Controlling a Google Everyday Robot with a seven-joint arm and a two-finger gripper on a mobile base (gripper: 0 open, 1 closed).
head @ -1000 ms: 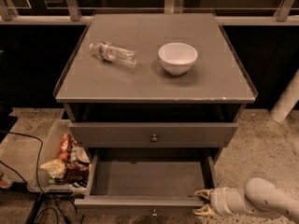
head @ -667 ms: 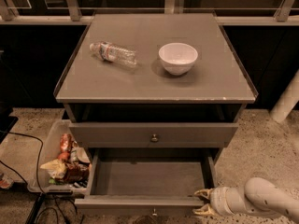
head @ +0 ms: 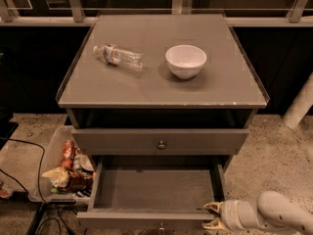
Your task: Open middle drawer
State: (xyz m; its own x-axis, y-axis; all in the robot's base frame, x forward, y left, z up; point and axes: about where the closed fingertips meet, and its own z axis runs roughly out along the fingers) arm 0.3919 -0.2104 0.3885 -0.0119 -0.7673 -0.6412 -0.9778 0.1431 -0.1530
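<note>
The grey flat-fronted middle drawer (head: 128, 219) stands pulled well out toward 6 o'clock. Its bare grey inside is open to view, and its small round metal knob (head: 160, 225) sits at the bottom edge of the view. Above it, the grey uppermost drawer front (head: 117, 141) lies closed under the grey cabinet top (head: 161, 89). On that top a white round bowl (head: 186, 60) stands, with a clear plastic bottle (head: 119, 56) lying at its 9 o'clock, the two apart.

At 3 o'clock of the open drawer the speckled floor (head: 271, 165) is bare. At 9 o'clock a clear plastic bin (head: 43, 173) of wrappers sits just beside the drawer's side.

Since a second ago the gripper's jaws have opened; drawer and arm hold the same places.

The white gripper (head: 209, 216) is at 5 o'clock, at the drawer front's right end. Its jaws are spread, one tip above and one below the panel's level; they hold nothing that I can make out, and contact with the panel cannot be told.
</note>
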